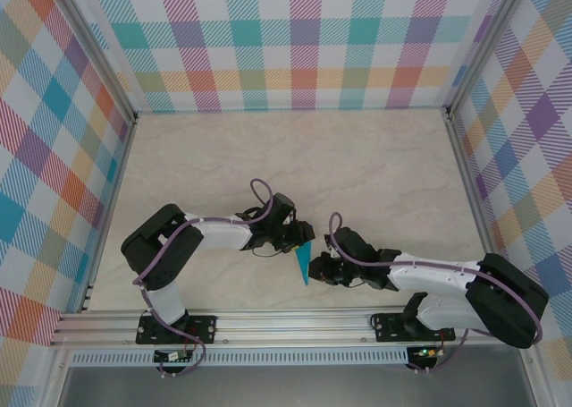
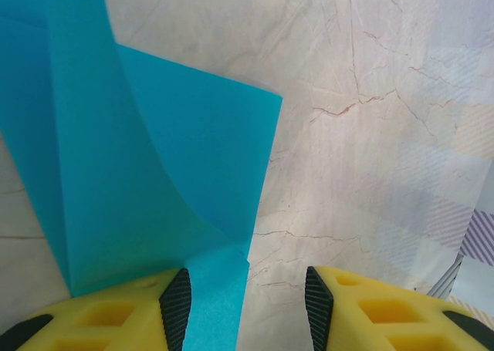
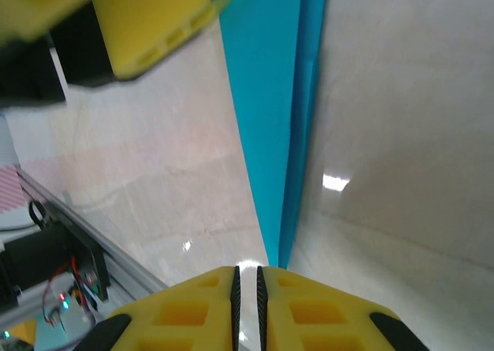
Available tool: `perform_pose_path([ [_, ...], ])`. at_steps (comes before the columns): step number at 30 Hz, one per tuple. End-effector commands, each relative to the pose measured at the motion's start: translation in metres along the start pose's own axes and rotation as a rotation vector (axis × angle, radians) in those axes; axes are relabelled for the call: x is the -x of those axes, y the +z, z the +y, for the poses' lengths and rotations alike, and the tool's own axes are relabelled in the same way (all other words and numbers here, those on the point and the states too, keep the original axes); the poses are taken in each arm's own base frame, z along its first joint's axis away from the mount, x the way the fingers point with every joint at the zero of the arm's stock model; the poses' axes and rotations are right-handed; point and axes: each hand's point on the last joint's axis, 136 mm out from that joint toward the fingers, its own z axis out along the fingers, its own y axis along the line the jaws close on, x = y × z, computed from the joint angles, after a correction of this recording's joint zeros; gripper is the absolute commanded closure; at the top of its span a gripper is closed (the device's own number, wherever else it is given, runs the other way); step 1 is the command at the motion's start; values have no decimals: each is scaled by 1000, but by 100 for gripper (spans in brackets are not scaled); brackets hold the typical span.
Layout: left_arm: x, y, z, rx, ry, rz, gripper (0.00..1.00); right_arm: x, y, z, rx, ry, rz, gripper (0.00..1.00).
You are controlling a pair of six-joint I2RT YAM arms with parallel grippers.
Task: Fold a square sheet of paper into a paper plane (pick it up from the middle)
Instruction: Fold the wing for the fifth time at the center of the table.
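**Teal dart lies between your two grippers, just past the rail**

Nearest you, just beyond the aluminium rail [image 1: 286, 322], your right gripper [image 1: 315, 269] [image 3: 247, 280] has its fingers all but together. Only a thin slit shows between them, and you can see nothing in it. The sharp tip of the paper plane [image 1: 304, 262] [image 3: 270, 119] ends right at those fingertips and points back toward the rail.

A little farther from the rail, the plane's wider end sits at your left gripper [image 1: 302, 239] [image 2: 247, 308]. That gripper's fingers stand apart. Its left pad [image 2: 176, 305] rests against the teal paper [image 2: 139, 173], where one flap curls up off the marble table [image 1: 357, 156]. Its other pad is clear of the paper.

Well beyond the rail stands the plaid back wall [image 1: 286, 40].
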Motion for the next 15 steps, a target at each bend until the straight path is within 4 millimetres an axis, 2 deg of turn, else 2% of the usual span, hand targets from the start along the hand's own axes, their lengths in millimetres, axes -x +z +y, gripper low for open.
perform_pose_path([
  [1, -18, 8, 48, 146, -77, 20, 53, 15, -2, 6, 43, 54, -66, 84],
  [15, -27, 7, 47, 144, -117, -19, 52, 18, -17, 17, 122, 68, -65, 80],
])
